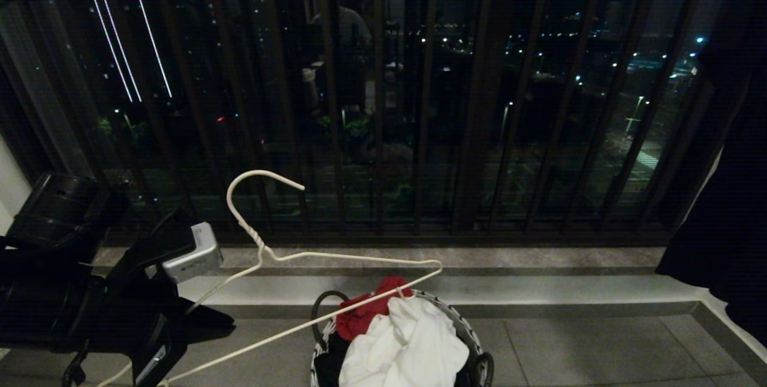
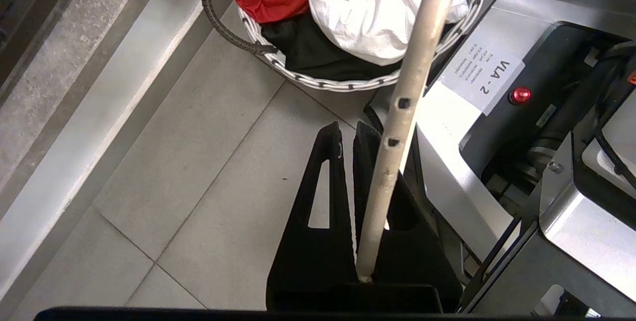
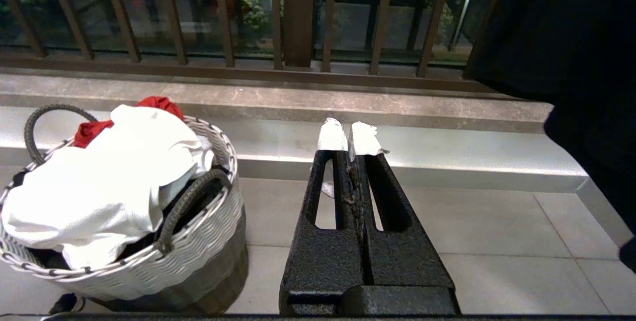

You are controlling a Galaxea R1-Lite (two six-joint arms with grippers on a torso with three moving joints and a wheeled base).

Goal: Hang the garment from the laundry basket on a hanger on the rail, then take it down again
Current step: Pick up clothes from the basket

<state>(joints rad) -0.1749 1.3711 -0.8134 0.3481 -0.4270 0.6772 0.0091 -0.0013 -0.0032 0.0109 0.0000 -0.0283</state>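
Left end effector (image 2: 348, 134) gripping the hanger (image 1: 335, 255).
Right end effector (image 3: 348, 134) closed, empty; T-shirt (image 1: 407, 345) fills the basket (image 3: 208, 241).

Basket (image 3: 198, 256) was woven wicker, matt. Garment (image 3: 94, 197) was soft white cloth. Hanger (image 1: 335, 255) was thin coated wire. Floor (image 2: 198, 187) was smooth tile, slightly glossy.

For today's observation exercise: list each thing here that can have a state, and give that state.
hanger: bare, held by left gripper
garment: crumpled in laundry basket
red cloth: in basket, partly covered
left gripper: shut on hanger
right gripper: shut, empty
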